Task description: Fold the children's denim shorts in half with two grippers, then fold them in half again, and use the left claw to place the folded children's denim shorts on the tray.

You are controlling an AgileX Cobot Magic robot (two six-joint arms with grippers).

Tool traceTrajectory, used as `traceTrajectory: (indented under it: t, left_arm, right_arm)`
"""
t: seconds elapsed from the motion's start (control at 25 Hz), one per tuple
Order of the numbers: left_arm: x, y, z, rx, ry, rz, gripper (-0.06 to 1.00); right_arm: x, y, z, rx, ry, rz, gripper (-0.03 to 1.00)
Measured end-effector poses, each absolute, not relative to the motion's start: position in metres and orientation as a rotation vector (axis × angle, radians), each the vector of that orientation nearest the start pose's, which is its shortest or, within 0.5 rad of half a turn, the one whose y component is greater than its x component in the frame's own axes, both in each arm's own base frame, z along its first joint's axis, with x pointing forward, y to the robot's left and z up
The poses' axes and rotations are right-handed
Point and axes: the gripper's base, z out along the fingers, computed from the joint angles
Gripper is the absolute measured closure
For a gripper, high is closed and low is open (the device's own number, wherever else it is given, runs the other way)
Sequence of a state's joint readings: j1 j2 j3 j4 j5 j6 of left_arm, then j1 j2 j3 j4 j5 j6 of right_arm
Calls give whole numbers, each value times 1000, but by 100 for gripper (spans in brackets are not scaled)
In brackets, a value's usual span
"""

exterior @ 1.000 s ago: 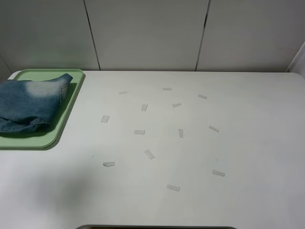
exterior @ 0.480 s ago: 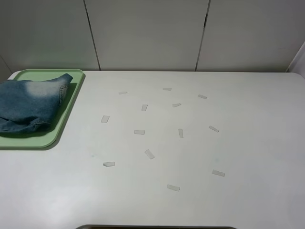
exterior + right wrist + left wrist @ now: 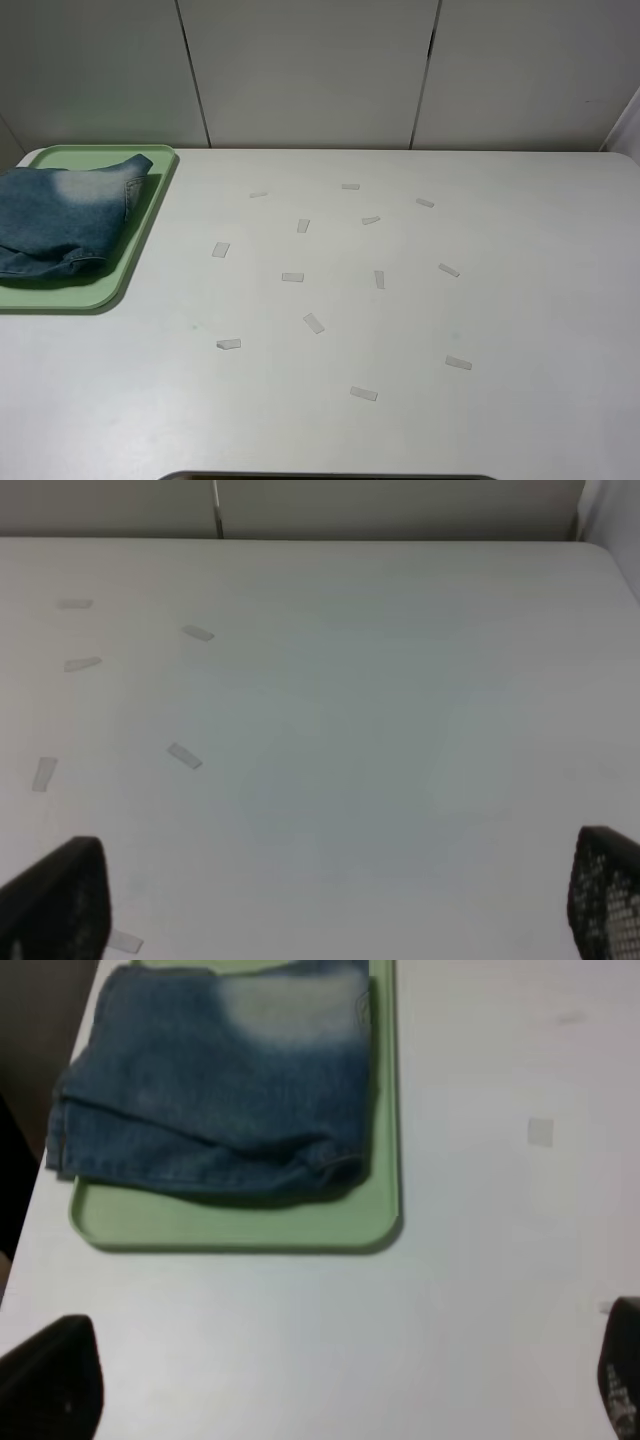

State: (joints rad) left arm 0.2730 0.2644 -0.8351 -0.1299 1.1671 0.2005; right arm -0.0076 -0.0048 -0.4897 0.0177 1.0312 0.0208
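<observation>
Shorts: the folded blue-washed children's denim shorts [image 3: 62,220] lie on the tray at the far left of the table, a faded whitish patch showing on the far part of the bundle; in the left wrist view [image 3: 215,1085] the cloth fills most of the tray, with layered folded edges along its near side.
Tray: the flat light-green plastic rectangular tray with rounded corners and a low raised rim [image 3: 150,215] sits at the far left corner of the table, its left part cut off by the edge of the exterior view; bare green rim shows to the right of and nearer than the shorts [image 3: 240,1232].
Left claw: the left gripper [image 3: 340,1385] appears only as two dark finger tips at the lower corners of its wrist view, set far apart and holding nothing, above bare table near the tray and clear of the shorts.
Right gripper: the right gripper [image 3: 340,900] likewise shows two dark tips spread wide with nothing between them, over the right part of the table.
Table: the white table top [image 3: 520,290] spans the scene.
Tape: small whitish tape strips [image 3: 314,323] are scattered across the table's middle, well apart from the tray.
Arms: neither arm shows in the exterior view.
</observation>
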Motion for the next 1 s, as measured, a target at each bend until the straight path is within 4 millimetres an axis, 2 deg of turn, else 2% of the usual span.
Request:
traceTrajectory:
  t: [0.2, 0.36, 0.6, 0.64, 0.72, 1.0]
  left_arm:
    - [-15, -17, 349, 49, 2007, 181, -5]
    - [-20, -19, 337, 89, 1993, 178, -5]
    - [-18, -15, 298, 146, 2011, 81, -5]
    - [-18, -15, 298, 146, 2011, 81, -5]
    - [-8, -13, 280, 153, 2033, 36, -5]
    - [-7, -11, 277, 191, 2036, 12, -5]
  right_arm:
    - [-3, 1, 277, 28, 2020, 29, 27]
    - [-3, 1, 277, 28, 2020, 29, 27]
    - [-3, 1, 277, 28, 2020, 29, 27]
    - [-3, 1, 277, 28, 2020, 29, 27]
    - [-3, 1, 277, 28, 2020, 29, 27]
    - [-3, 1, 277, 28, 2020, 29, 27]
